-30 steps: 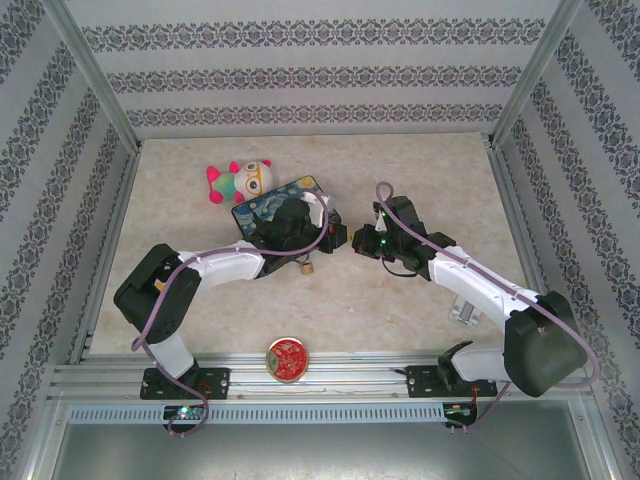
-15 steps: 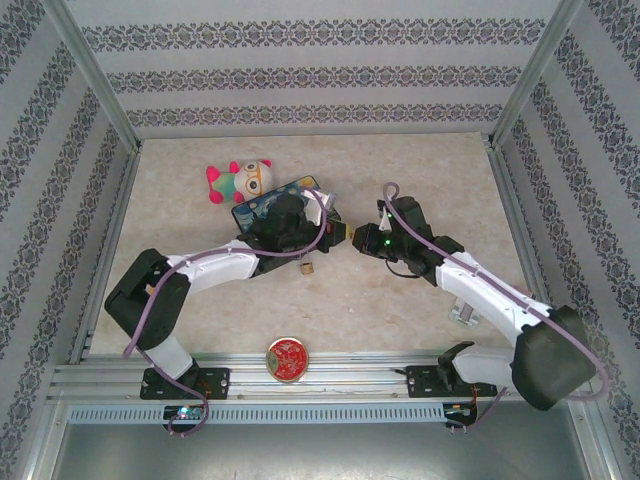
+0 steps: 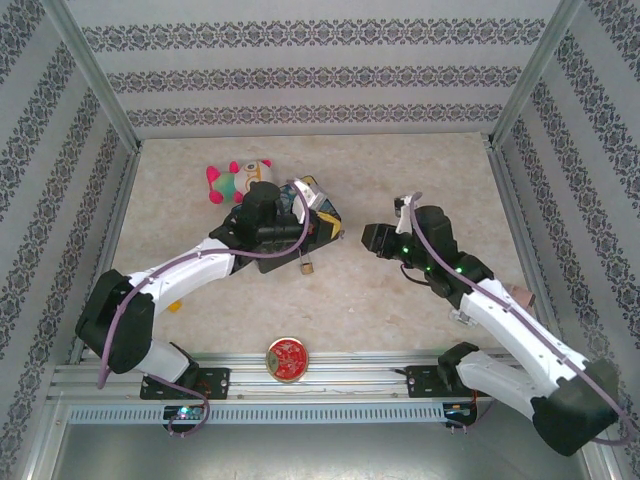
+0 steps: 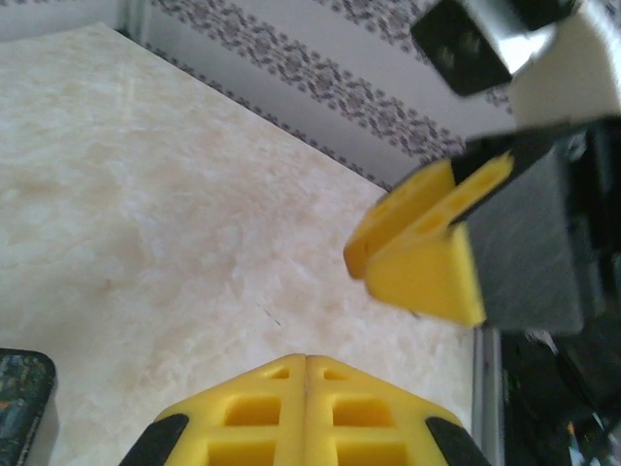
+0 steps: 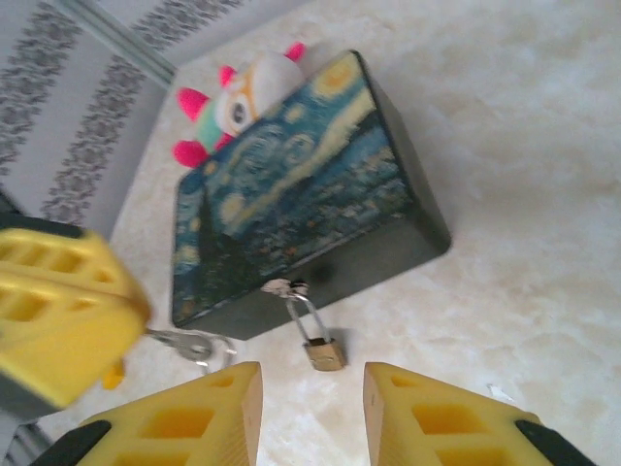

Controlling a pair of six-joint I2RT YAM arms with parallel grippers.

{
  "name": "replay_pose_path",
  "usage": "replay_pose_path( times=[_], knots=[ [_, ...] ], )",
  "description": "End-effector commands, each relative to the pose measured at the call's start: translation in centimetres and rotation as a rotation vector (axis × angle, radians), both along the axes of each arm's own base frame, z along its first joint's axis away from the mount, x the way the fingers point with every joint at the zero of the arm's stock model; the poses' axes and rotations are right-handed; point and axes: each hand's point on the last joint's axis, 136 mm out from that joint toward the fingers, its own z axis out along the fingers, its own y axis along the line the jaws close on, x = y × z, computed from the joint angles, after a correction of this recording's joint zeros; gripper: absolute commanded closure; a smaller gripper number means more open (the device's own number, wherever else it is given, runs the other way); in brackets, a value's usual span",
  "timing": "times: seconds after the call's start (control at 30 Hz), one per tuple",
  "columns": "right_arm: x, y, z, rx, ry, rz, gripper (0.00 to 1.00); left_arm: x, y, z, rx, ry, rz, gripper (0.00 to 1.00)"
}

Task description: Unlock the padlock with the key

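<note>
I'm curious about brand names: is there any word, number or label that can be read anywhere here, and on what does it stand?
No text can be read anywhere.
On the dark box: a swirling night-sky painting, no words.
On the round red tin: a pattern, too small to read.
On the padlock and the key: any stamp is too blurred to tell.
On the plush toy: no label seen.

This is a robot test cell in a lab, dressed up to look homely. In the top view, aluminium frame posts (image 3: 95, 75) rise at upper left and upper right, holding wallpapered panels (image 3: 310, 75) on three sides. A marble-look tabletop (image 3: 400, 300) lies in the middle. Slotted metal rails (image 3: 340, 375) cross the bottom, with two arm bases (image 3: 182, 382) bolted on.
</note>
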Motion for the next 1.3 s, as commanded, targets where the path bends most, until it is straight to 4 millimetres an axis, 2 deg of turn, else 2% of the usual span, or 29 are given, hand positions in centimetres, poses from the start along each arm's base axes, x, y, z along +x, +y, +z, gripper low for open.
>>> replay_pose_path(
  times=[0.0, 0.13, 0.3, 0.7, 0.83, 0.97, 1.13, 1.27],
  knots=[
    [-1.1, 0.9, 2.0, 0.032, -0.108, 0.107, 0.66, -2.0, 0.0, 2.2, -0.021, -0.067, -0.136, 1.00],
    [-2.6, 2.5, 3.1, 0.089, -0.151, 0.224, 0.68, -2.7, 0.0, 3.2, -0.057, -0.087, -0.175, 1.00],
    [-3.8, 4.5, 2.9, 0.126, -0.155, 0.351, 0.71, -3.1, 0.1, 4.3, -0.108, -0.097, -0.210, 1.00],
    [-3.9, 6.0, 3.7, 0.160, -0.196, 0.425, 0.73, -2.0, 1.3, 6.4, -0.269, -0.023, -0.213, 1.00],
    [-3.6, 5.6, 4.0, 0.138, -0.229, 0.393, 0.73, -1.3, 1.6, 6.3, -0.282, 0.015, -0.187, 1.00],
    [-3.5, 4.6, 4.2, 0.075, -0.292, 0.331, 0.74, 0.4, 2.1, 5.5, -0.238, 0.095, -0.060, 1.00],
    [-3.2, 3.7, 4.0, -0.111, -0.430, 0.240, 0.74, 2.1, 3.4, 4.3, -0.184, 0.259, 0.136, 1.00],
    [-3.5, 4.6, 4.3, -0.261, -0.578, 0.242, 0.78, 2.3, 4.2, 2.8, -0.138, 0.427, 0.235, 1.00]
  ],
)
